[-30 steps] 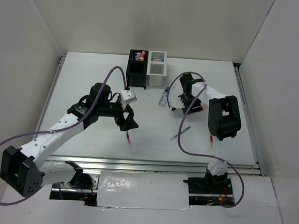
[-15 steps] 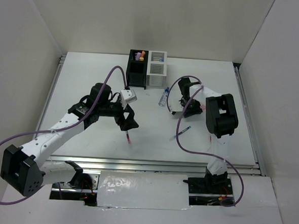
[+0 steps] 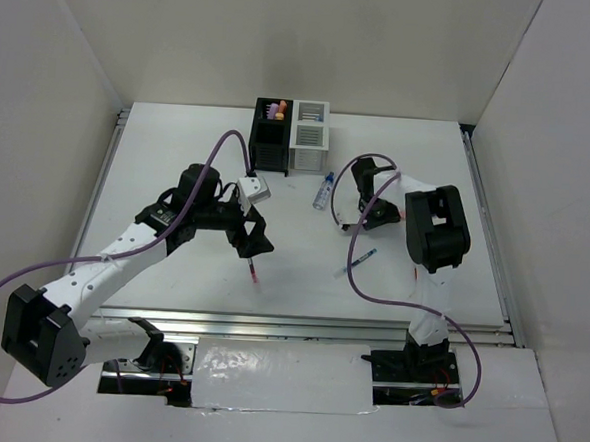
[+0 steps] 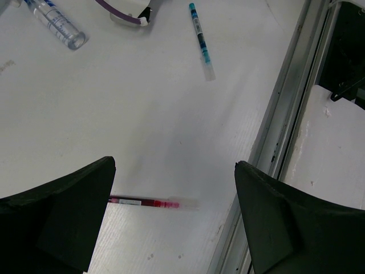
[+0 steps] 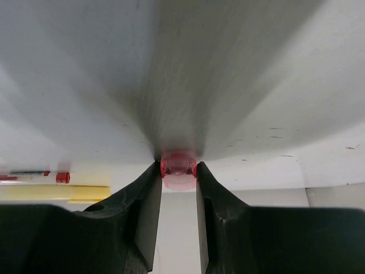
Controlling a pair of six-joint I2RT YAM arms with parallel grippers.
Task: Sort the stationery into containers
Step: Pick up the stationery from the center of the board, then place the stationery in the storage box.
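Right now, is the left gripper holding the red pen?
No, the left gripper is open above the red pen, which lies on the table.

From above the light is bright, even and diffuse; the white table (image 3: 179, 154) is close to washing out and the arms cast only soft, pale shadows. In the left wrist view the surface is sharp, a faint grey band crosses the middle, and the left gripper's (image 4: 175, 165) fingers (image 4: 57, 222) are near-black shapes in the lower corners. The right wrist view is soft (the red cap (image 5: 178, 165) at centre is hazy), a broad grey shadow fanning to the top edge.
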